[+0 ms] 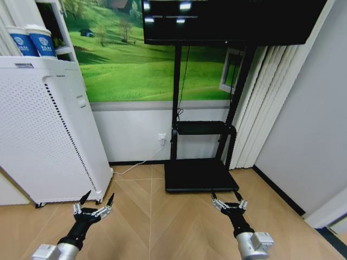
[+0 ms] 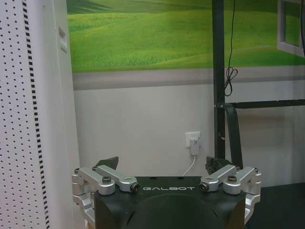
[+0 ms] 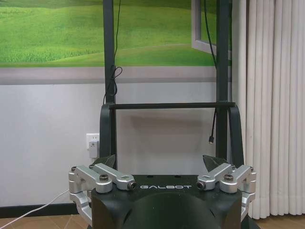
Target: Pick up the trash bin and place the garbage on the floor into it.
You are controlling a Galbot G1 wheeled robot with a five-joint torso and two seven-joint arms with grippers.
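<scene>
Pincers both spread apart, gripping nothing: left pincer (image 1: pixel 94 205) at 7 o'clock, right pincer (image 1: pixel 229 201) at 5, above tan herringbone parquet floor (image 1: pixel 162 227). You'll judge the right arm nearer; ahead at 12 stands just the black metal TV stand (image 1: pixel 200 173).

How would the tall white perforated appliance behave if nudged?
The white perforated appliance seems to stand on small casters, so a low push would probably roll it. It is tall, so a high push might rock it and upset the paper cups apparently on top.

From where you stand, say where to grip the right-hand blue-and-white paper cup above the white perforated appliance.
Its blue side wall, from the front, probably: the blue-and-white paper cup stands upright, hemmed by its twin and a frame. The open left end effector and right end effector hang low.
</scene>
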